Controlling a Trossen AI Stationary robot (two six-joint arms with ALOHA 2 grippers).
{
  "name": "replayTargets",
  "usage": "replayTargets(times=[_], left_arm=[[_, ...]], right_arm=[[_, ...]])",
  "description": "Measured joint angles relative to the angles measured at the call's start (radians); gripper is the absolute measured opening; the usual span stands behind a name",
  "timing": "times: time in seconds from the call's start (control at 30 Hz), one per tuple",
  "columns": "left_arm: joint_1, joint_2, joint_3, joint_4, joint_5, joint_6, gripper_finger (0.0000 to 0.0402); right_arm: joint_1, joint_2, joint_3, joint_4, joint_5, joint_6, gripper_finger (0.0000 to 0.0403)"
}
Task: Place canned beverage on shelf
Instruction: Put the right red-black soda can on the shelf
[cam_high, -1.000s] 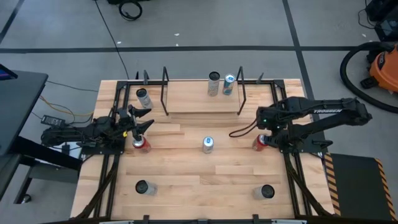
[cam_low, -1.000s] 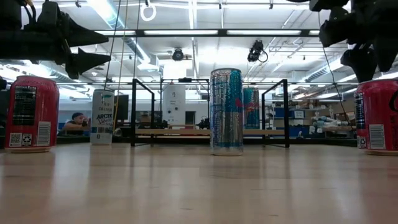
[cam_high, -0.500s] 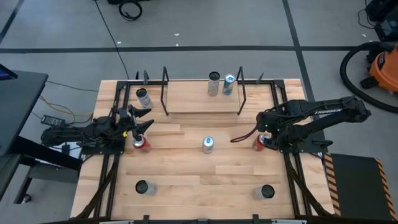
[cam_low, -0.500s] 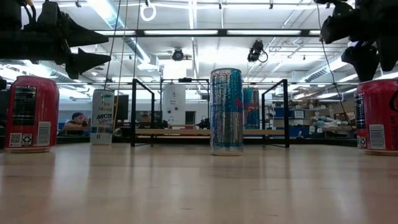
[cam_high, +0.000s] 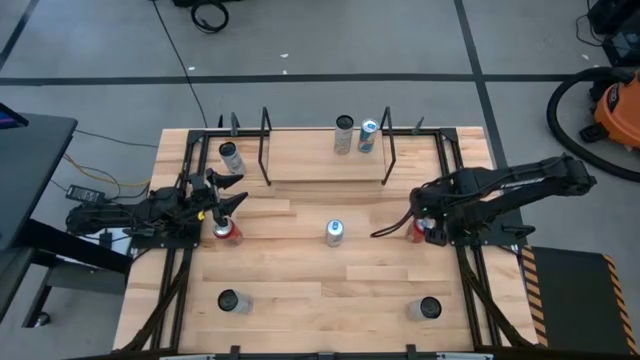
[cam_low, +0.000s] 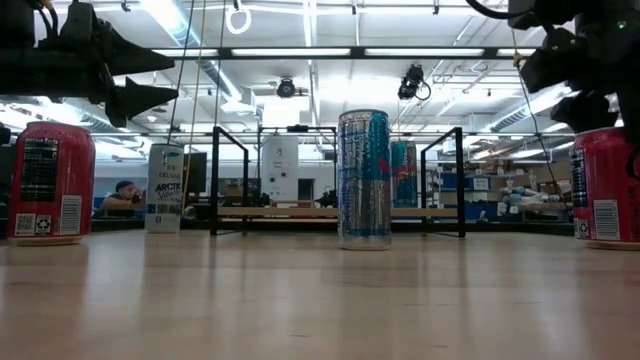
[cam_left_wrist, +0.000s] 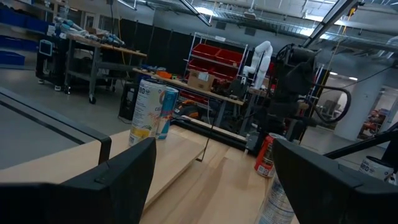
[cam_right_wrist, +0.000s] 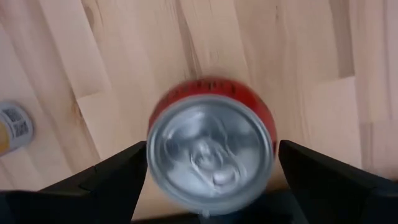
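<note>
A red can (cam_high: 417, 231) stands upright on the table at the right; the right wrist view shows its silver top (cam_right_wrist: 210, 151) from above. My right gripper (cam_high: 425, 222) is open and points down over it, one finger on each side of the can, apart from it. The shelf (cam_high: 310, 160) stands at the far middle with two cans (cam_high: 356, 136) on its right end. My left gripper (cam_high: 228, 197) is open and empty, held above another red can (cam_high: 228, 232) at the left.
A slim silver-blue can (cam_high: 334, 232) stands at the table's middle. A pale can (cam_high: 231, 157) stands left of the shelf. Two dark-topped cans (cam_high: 229, 301) (cam_high: 428, 309) stand near the front edge. The shelf's left part is bare board.
My right gripper has come down a little over the right red can, still open. The left arm and all the cans have kept still.
</note>
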Motion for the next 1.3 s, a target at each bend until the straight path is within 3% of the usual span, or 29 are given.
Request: replayTargets(times=[0.3, 0.6, 0.83, 1.1, 1.3], left_arm=[[0.000, 0.000, 0.000, 0.000, 0.000, 0.000, 0.0321], [0.000, 0.000, 0.000, 0.000, 0.000, 0.000, 0.0321], [0.000, 0.000, 0.000, 0.000, 0.000, 0.000, 0.0321], [0.001, 0.000, 0.000, 0.013, 0.000, 0.000, 0.0321], [0.001, 0.000, 0.000, 0.051, -0.001, 0.042, 0.0321]], right_arm=[[0.000, 0.003, -0.030, 0.024, 0.004, 0.049, 0.0362], [0.000, 0.041, -0.026, 0.066, 0.025, 0.149, 0.0307], [0.000, 0.047, -0.025, 0.188, 0.034, 0.255, 0.0306], [-0.027, 0.089, 0.084, 0.279, 0.083, 0.224, 0.0306], [-0.112, 0.219, 0.242, 0.320, 0.138, 0.136, 0.0306]])
